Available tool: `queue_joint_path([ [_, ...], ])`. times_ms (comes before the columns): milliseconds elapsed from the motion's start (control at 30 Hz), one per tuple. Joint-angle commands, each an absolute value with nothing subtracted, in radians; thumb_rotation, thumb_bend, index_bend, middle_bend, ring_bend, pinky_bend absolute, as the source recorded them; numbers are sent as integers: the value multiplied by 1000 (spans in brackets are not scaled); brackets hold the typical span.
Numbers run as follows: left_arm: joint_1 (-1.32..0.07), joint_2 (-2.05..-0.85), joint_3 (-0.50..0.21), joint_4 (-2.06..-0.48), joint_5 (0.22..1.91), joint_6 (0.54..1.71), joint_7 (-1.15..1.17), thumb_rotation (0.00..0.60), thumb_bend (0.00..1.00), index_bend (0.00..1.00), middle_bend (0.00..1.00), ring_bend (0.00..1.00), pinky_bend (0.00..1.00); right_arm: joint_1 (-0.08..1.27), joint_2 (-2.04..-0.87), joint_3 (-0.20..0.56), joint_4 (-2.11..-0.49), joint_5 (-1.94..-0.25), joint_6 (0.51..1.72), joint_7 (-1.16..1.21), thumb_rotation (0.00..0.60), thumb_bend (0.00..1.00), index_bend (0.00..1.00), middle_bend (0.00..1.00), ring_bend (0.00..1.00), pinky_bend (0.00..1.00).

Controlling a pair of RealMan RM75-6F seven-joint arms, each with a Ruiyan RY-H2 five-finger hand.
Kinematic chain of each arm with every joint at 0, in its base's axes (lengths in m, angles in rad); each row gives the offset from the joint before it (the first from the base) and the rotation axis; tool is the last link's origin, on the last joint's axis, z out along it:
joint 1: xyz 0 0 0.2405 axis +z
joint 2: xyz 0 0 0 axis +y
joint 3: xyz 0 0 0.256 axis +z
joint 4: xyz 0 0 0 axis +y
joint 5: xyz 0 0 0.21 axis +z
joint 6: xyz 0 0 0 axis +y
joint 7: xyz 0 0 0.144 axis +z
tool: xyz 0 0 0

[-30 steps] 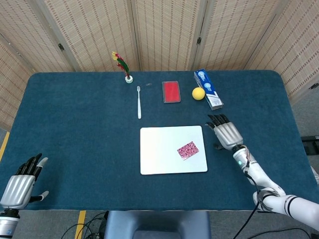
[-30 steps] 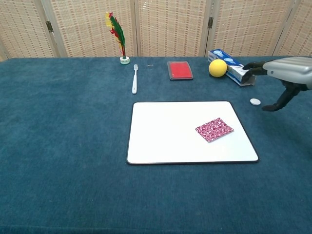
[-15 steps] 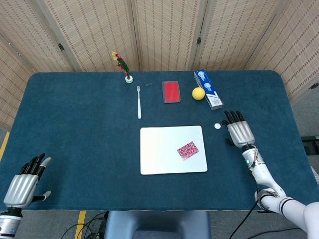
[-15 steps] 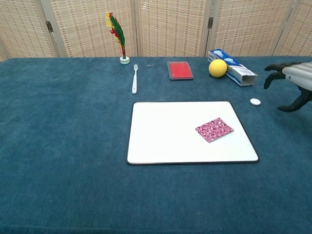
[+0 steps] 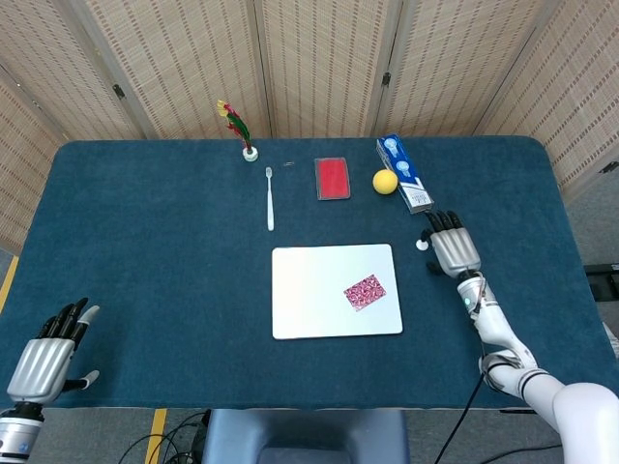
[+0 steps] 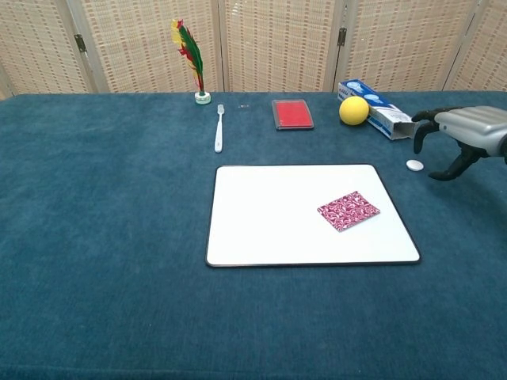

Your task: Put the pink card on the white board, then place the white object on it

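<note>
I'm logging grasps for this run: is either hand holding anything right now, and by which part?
Nothing is held. The right hand hovers open beside the small white object, which lies on the table. The left hand is open, holding nothing.

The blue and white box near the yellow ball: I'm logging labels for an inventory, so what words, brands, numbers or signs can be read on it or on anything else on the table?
Blue and white box: print shows as round pale marks and a white end panel, too small and blurred to read.
Pink card: a red and white pattern, no text.
Red pad, white board, toothbrush: no text visible.
Nothing legible in either view.
</note>
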State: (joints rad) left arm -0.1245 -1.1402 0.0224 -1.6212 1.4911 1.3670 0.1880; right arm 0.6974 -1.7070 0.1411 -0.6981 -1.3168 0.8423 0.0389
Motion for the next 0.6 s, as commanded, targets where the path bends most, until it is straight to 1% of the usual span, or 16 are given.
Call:
queue_joint_path([
  [33,-124,-1141,21,-1619,1487,1367,188,600,168,98,0,0,190,710,-1715,149,-684,-1314,825,43,600,187,405,67,0,0],
  [367,-125,-1140,19,-1619,1482,1365,190,600,169,98,0,0,190,715,-1727,156,-638,-1308,802,54,600,187,406,68,0,0],
  [600,-126,-1146,20,-1621,1482,1367,207,600,170,98,0,0,190,726,-1739,159,-583,-1306,758,96,600,187,406,67,0,0],
])
